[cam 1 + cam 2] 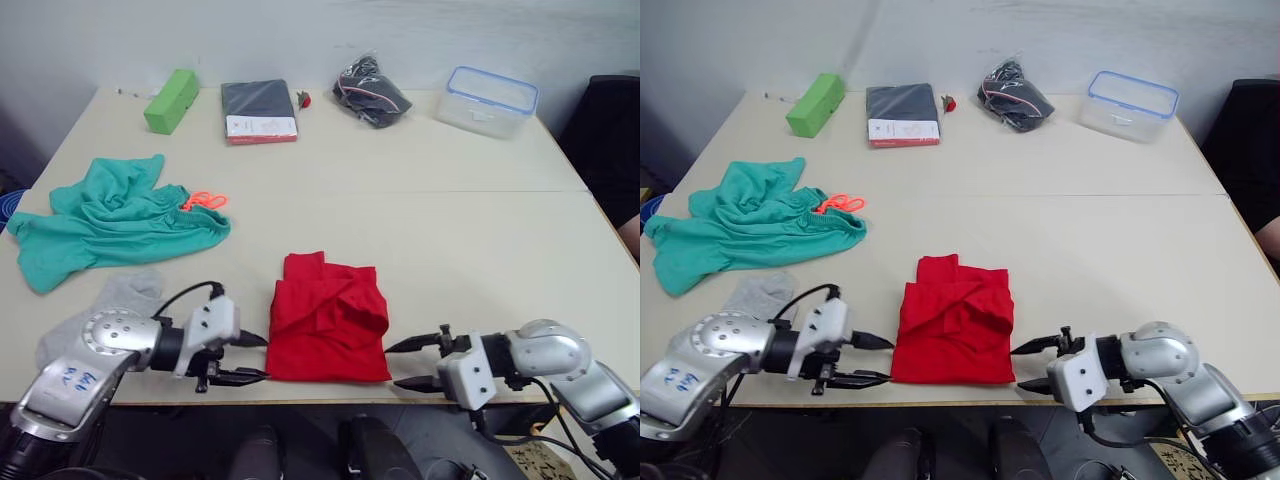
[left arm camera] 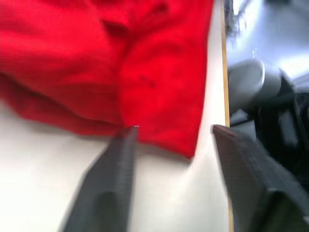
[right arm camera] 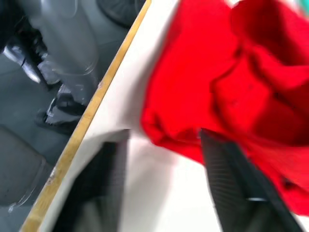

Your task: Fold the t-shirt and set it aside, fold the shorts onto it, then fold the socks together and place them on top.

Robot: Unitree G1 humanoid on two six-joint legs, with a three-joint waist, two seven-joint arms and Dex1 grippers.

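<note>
**Folded t-shirt flanked by two open grippers**

The red t-shirt [image 1: 329, 318] lies folded into a rough rectangle at the near edge of the worktop [image 1: 450, 230]. The left gripper [image 1: 255, 358] sits just beside the t-shirt's left edge, jaws spread apart and holding nothing, their tips close to the cloth. The right gripper [image 1: 404, 364] sits just beside the t-shirt's right edge, jaws likewise apart and empty.

Left of the t-shirt and farther back, the teal shorts [image 1: 110, 220] lie crumpled, their orange drawstring [image 1: 204, 200] trailing toward the t-shirt's side. The grey socks [image 1: 120, 300] lie to the t-shirt's left, partly behind the left arm.

Well behind the t-shirt, along the worktop's far edge, stand a green block [image 1: 171, 100], a dark flat package [image 1: 259, 110] with a white label whose print is too small to read, a black bundle [image 1: 370, 92] and a clear lidded container [image 1: 491, 100].
</note>
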